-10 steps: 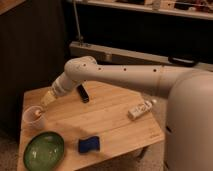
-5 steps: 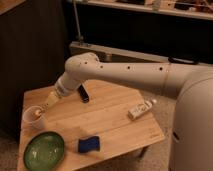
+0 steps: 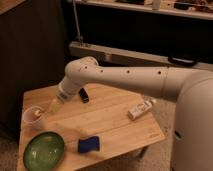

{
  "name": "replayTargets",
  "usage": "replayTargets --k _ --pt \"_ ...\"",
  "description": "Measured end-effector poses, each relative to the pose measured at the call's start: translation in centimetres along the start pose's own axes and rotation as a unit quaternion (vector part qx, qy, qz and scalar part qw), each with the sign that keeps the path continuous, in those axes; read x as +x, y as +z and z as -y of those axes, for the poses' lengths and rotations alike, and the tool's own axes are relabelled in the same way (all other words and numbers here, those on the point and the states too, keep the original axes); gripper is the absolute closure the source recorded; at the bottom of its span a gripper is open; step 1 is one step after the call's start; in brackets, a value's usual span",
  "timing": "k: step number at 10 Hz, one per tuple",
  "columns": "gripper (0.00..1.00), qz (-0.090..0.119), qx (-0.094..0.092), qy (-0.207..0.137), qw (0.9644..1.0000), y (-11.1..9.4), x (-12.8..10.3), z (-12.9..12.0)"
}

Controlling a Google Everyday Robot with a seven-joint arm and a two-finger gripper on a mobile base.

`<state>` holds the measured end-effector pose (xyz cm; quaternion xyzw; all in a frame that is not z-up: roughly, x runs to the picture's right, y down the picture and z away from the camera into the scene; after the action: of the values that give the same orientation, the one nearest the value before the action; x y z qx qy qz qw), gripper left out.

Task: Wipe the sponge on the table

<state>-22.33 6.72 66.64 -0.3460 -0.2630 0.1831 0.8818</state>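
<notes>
The sponge [image 3: 88, 144], a small dark-blue block, lies flat near the front edge of the light wooden table [image 3: 117, 125]. My white arm reaches in from the right, bends at the elbow and angles down to the left. At its end, the gripper [image 3: 53, 106] hangs over the left part of the table, just right of a white cup. It is up and to the left of the sponge, well apart from it, and I see nothing held in it.
A white cup [image 3: 34, 118] stands at the table's left edge, with a green plate [image 3: 44, 150] in front of it. A slim black bar [image 3: 83, 95] lies behind the wrist. A small white object [image 3: 140, 109] rests at the right. Dark shelving stands behind the table.
The gripper has dropped a little lower and slightly to the right, toward the table top. The sponge, plate and cup have not moved.
</notes>
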Motion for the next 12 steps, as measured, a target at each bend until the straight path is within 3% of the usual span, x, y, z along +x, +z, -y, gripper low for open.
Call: replayTargets --k 1,4,9,12 --pt "0.35 -0.005 -0.006 -0.020 0.9998 -0.1 0.9 -0.5" --pt "0.35 -0.030 -0.005 -0.027 0.9992 -1.1 4.5 -2.1" --pt "0.35 -0.091 0.019 -0.030 0.9952 0.3 8.3 -5.5" --pt "0.35 -0.088 0.028 -0.027 0.9953 1.0 11.1 -6.7"
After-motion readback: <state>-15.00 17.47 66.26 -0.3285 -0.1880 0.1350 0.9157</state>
